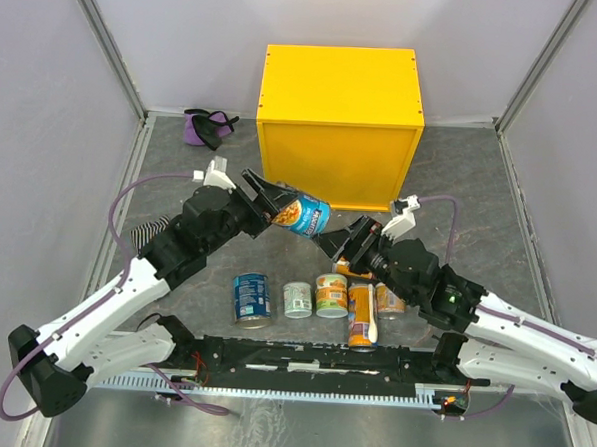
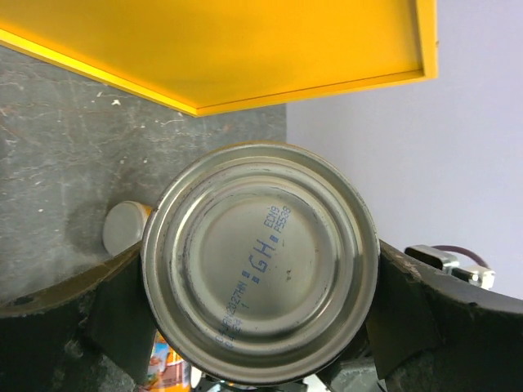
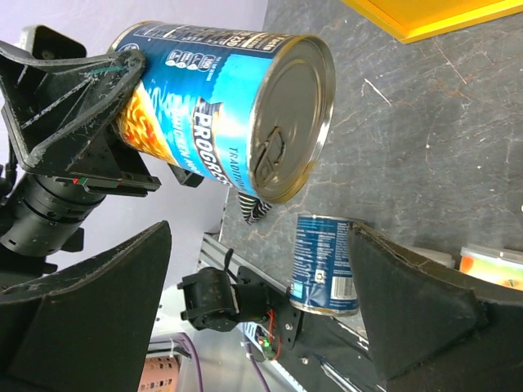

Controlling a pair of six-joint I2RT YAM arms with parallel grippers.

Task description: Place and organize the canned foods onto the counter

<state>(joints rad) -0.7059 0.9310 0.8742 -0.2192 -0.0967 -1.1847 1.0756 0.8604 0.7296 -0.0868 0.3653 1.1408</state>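
A blue-labelled can [image 1: 303, 217] hangs on its side in the air in front of the yellow counter [image 1: 340, 106], and my left gripper [image 1: 281, 210] is shut on it. The left wrist view is filled by that can's silver end [image 2: 260, 265], with a finger [image 2: 417, 314] at each side. My right gripper [image 1: 340, 239] stands open just right of the can, apart from it. From the right wrist, the held can [image 3: 221, 106] lies above and beyond the open fingers [image 3: 409, 302]. Several cans stand near the front: a blue one [image 1: 252, 298], a pale-green one [image 1: 296, 300], a short orange one [image 1: 331, 294] and a tall orange one [image 1: 362, 313].
A purple cloth bundle [image 1: 208, 126] lies at the back left beside the counter. A striped cloth [image 1: 148, 231] sits under the left arm. Grey walls close in both sides, and a black rail [image 1: 311, 359] runs along the front edge.
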